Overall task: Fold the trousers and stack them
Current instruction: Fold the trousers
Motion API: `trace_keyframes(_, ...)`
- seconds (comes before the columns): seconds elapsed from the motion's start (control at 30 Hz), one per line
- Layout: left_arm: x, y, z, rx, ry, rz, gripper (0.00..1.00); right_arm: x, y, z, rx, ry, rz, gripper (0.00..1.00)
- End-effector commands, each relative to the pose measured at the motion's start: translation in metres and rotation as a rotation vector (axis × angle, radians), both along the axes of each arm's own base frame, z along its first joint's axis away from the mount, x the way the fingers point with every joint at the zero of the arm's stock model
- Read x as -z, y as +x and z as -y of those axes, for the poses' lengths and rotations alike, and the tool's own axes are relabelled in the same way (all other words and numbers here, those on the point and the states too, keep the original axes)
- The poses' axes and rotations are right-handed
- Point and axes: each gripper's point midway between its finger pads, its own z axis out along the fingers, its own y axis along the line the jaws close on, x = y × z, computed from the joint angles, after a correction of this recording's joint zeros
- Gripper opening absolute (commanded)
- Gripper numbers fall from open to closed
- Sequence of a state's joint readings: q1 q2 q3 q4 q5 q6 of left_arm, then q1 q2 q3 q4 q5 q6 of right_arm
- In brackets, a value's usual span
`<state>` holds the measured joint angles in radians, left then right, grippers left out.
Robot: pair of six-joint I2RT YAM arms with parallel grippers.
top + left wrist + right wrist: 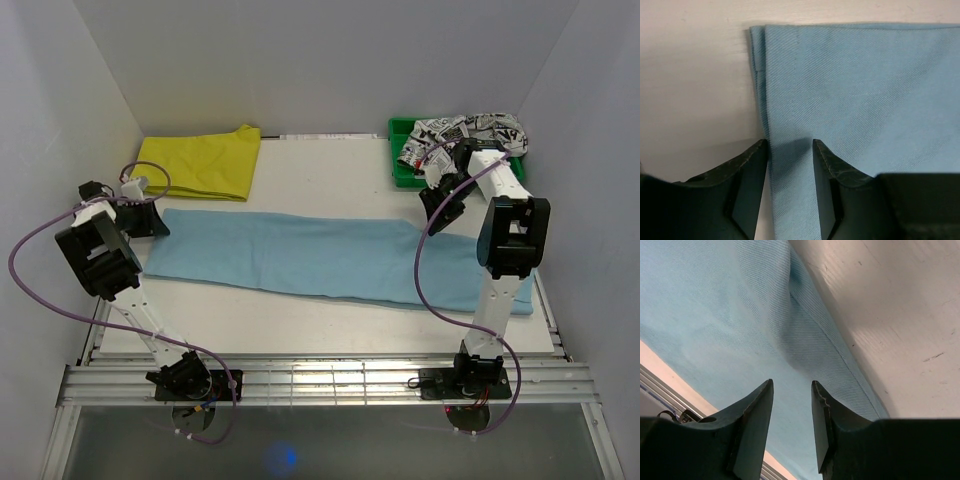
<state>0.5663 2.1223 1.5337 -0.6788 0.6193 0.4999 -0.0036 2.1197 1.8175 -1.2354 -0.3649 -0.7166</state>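
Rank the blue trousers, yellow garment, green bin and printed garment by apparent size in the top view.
blue trousers, largest by far
yellow garment
green bin and printed garment: look alike, the garment hides much of the bin, so unranked

Yellow garment [200,165] folded flat at back left of white table [300,320]. Green bin [400,172] at back right corner, black-on-white printed garment [470,132] heaped in it and spilling over the rim. Plain white walls [330,60] on three sides. Metal rail [330,385] along the near table edge.
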Motion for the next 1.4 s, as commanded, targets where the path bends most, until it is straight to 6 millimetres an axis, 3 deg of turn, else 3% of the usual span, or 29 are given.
trace_keyframes(0.0, 0.043, -0.044, 0.033, 0.060, -0.095, -0.169, 0.50, -0.013, 0.002, -0.006, -0.012, -0.006, 0.022, 0.43)
trace_keyframes(0.07, 0.048, -0.047, 0.032, 0.045, -0.089, -0.184, 0.34, -0.013, 0.003, -0.005, -0.002, -0.009, 0.017, 0.46)
trace_keyframes(0.13, 0.047, -0.044, 0.028, 0.024, -0.075, -0.186, 0.18, -0.015, 0.003, -0.003, 0.000, -0.021, 0.027, 0.54)
trace_keyframes(0.17, 0.046, -0.043, 0.025, 0.015, -0.064, -0.186, 0.06, -0.016, 0.003, -0.002, 0.001, -0.030, 0.031, 0.57)
trace_keyframes(0.2, 0.042, -0.039, 0.019, -0.007, -0.055, -0.174, 0.03, -0.016, 0.003, 0.000, 0.003, -0.036, 0.035, 0.59)
trace_keyframes(0.37, 0.007, -0.026, -0.018, -0.138, -0.029, -0.133, 0.00, -0.017, 0.003, 0.000, 0.001, -0.044, 0.040, 0.59)
trace_keyframes(0.5, -0.051, -0.022, -0.069, -0.245, 0.030, -0.045, 0.00, -0.019, 0.007, -0.005, -0.003, -0.013, 0.057, 0.59)
trace_keyframes(0.63, -0.110, -0.025, -0.083, -0.214, 0.099, 0.021, 0.00, -0.021, 0.005, -0.007, -0.031, 0.007, 0.068, 0.60)
trace_keyframes(0.7, -0.138, -0.026, -0.076, -0.203, 0.098, 0.055, 0.00, -0.022, 0.001, -0.007, -0.046, 0.006, 0.071, 0.65)
trace_keyframes(0.8, -0.176, -0.018, -0.047, -0.154, 0.031, 0.088, 0.00, -0.025, -0.004, 0.007, -0.041, 0.005, 0.071, 0.71)
trace_keyframes(0.83, -0.194, -0.013, -0.032, -0.115, -0.014, 0.131, 0.00, -0.025, -0.005, 0.012, -0.037, 0.004, 0.070, 0.74)
trace_keyframes(0.9, -0.205, -0.010, 0.004, -0.075, -0.089, 0.119, 0.00, -0.024, -0.010, 0.019, -0.033, -0.003, 0.048, 0.76)
trace_keyframes(1.07, -0.243, -0.005, 0.100, 0.036, -0.260, 0.149, 0.00, -0.013, -0.031, 0.046, -0.018, -0.040, -0.014, 0.73)
trace_keyframes(1.1, -0.240, 0.002, 0.120, 0.052, -0.280, 0.149, 0.00, -0.011, -0.035, 0.048, -0.037, -0.043, -0.016, 0.70)
trace_keyframes(1.2, -0.252, 0.014, 0.154, 0.025, -0.324, 0.166, 0.00, 0.004, -0.054, 0.044, -0.046, -0.033, -0.083, 0.67)
trace_keyframes(1.37, -0.243, 0.023, 0.155, -0.099, -0.357, 0.119, 0.00, 0.031, -0.054, 0.033, -0.038, -0.053, -0.114, 0.59)
